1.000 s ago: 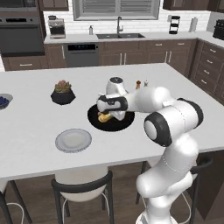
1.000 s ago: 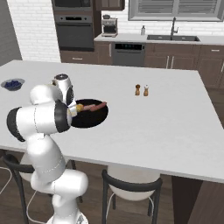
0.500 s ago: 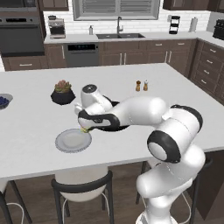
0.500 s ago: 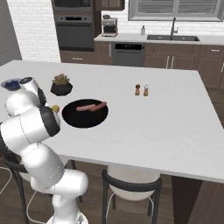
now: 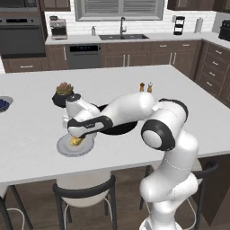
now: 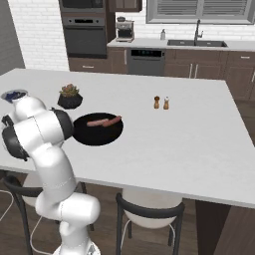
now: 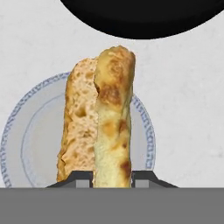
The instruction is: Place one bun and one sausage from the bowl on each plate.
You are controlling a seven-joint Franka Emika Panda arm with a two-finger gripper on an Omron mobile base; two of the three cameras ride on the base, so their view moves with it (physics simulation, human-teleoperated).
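Observation:
My gripper (image 5: 75,140) is shut on a golden bun (image 5: 74,143) and holds it just over a pale plate (image 5: 63,147) near the counter's front edge. Looking along the hand, the bun (image 7: 113,118) stands between my gripper's (image 7: 112,178) fingertips, its paler crumb side on the left. Beneath it lies the plate (image 7: 148,131), which has a blue-patterned rim. The black bowl (image 6: 97,135) holds two reddish-brown sausages (image 6: 104,121). My arm partly covers the bowl (image 5: 117,131) in the left base view, and its edge (image 7: 144,17) lies beyond the plate. The second plate and second bun are out of view.
A black plant pot (image 5: 63,93) stands behind the plate and left of the bowl. A small bowl of blue berries (image 5: 2,104) sits at the counter's far left. Two small shakers (image 6: 161,102) stand to the bowl's right. Stools line the counter's near edge.
My arm has swung left from the black bowl to the plate with the bun in the gripper, then come down lower over the plate.

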